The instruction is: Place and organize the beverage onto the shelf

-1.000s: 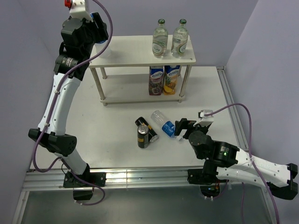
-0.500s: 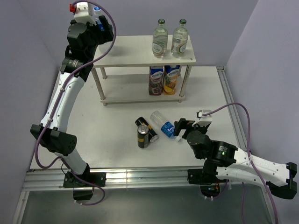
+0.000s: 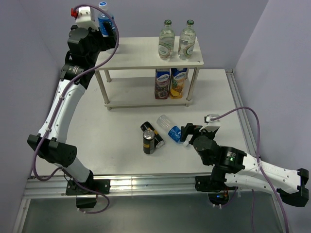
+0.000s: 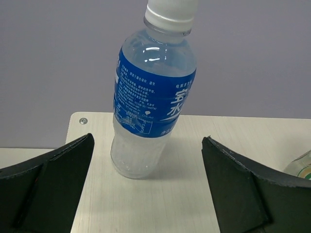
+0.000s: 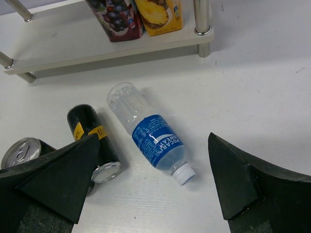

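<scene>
Left gripper (image 4: 146, 145) is sitting wide open around a clear blue-labelled plastic water bottle (image 4: 153, 97), which is standing upright on the pale two-tier shelf (image 4: 233, 127), top board, left end. Right gripper (image 5: 153, 141) is hovering wide open over the second blue-labelled bottle (image 5: 151, 133), lying on the white table (image 5: 252, 87) beside two dark slim cans (image 5: 92, 131).
</scene>
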